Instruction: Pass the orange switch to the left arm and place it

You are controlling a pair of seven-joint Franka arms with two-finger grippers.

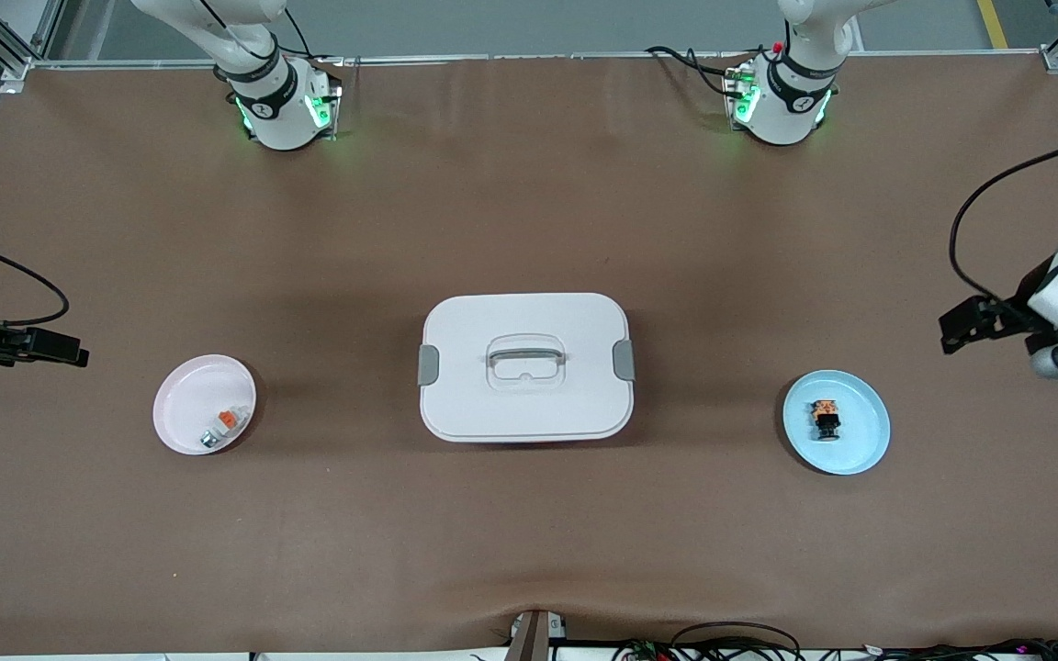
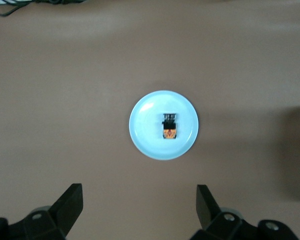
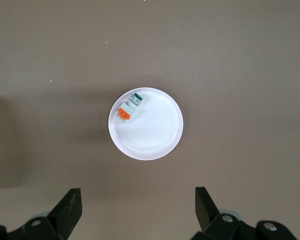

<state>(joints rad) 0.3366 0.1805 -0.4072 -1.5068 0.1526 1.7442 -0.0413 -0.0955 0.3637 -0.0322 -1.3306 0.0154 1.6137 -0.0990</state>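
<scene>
The orange switch lies on a light blue plate toward the left arm's end of the table. It also shows in the left wrist view, on the same plate. My left gripper hangs open and empty high over the table beside that plate; its own view shows the jaws wide apart. The white box with grey latches stands shut at the table's middle. My right gripper hangs open and empty over the table at the right arm's end.
A pale pink plate toward the right arm's end holds a white-and-grey part with an orange tab and a small clear part. The right wrist view shows that plate and the tabbed part. Cables lie along the front edge.
</scene>
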